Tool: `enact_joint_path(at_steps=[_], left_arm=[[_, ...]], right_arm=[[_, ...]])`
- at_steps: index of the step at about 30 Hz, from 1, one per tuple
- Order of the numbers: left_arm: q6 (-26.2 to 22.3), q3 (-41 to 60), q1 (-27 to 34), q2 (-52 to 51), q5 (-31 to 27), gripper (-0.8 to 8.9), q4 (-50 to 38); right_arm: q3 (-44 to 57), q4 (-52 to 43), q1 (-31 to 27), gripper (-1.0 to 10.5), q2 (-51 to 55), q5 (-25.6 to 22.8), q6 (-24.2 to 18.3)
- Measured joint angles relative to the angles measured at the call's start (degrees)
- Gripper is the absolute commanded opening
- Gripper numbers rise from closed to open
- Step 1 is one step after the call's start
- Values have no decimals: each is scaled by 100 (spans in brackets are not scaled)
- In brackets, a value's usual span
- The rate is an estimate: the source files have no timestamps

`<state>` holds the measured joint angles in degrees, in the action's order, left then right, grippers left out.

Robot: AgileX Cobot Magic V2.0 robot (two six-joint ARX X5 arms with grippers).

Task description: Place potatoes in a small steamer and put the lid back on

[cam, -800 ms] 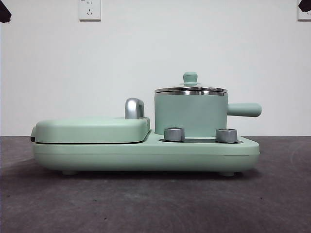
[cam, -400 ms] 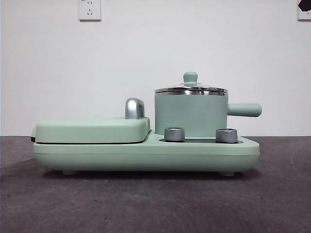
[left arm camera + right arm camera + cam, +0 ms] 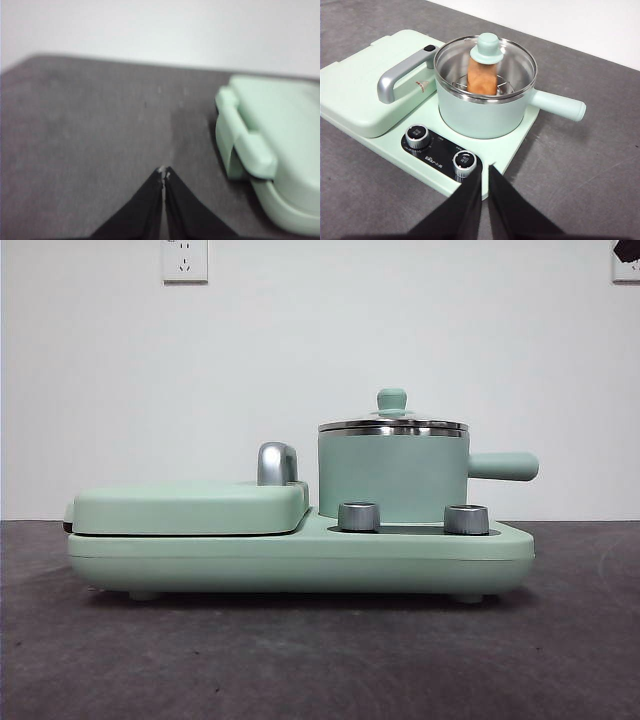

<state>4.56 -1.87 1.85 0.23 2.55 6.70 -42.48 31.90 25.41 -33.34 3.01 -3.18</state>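
The pot [image 3: 392,476] sits on the right side of a green cooker [image 3: 300,550], just behind two silver knobs [image 3: 359,517]. Its stubby handle [image 3: 503,466] sticks out to the right. The lid [image 3: 392,424] is on the pot, flat and shut, with its little green knob on top. In the right wrist view, the potato [image 3: 482,79] shows through the glass lid [image 3: 487,65]. It lies inside the pot [image 3: 485,107] on a wire rack.

The flat grill [image 3: 188,507] with its shiny handle [image 3: 276,463] fills the left side of the cooker and is closed.

The right gripper [image 3: 485,172] is high up above the table, off to the right of the cooker. Its jaws are nearly together, with only a thin gap, and hold nothing.

The left gripper [image 3: 164,172] is over the bare table [image 3: 90,130], beside the grill's end [image 3: 265,150]. Its jaws touch at the tips and hold nothing.
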Motion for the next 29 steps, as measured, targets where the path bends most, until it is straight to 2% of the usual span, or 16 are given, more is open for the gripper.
enact_joint_path(at_steps=[21, 25, 29], left_arm=[[81, 0, 0, 9, 0, 6, 33], [81, 0, 0, 9, 0, 6, 35], [81, 0, 0, 9, -2, 6, 35]], right_arm=[[0, 24, -7, 17, 153, -22, -90], [188, -87, -293, 17, 542, -20, -157], [1128, -964, -896, 17, 1064, -170, -225]])
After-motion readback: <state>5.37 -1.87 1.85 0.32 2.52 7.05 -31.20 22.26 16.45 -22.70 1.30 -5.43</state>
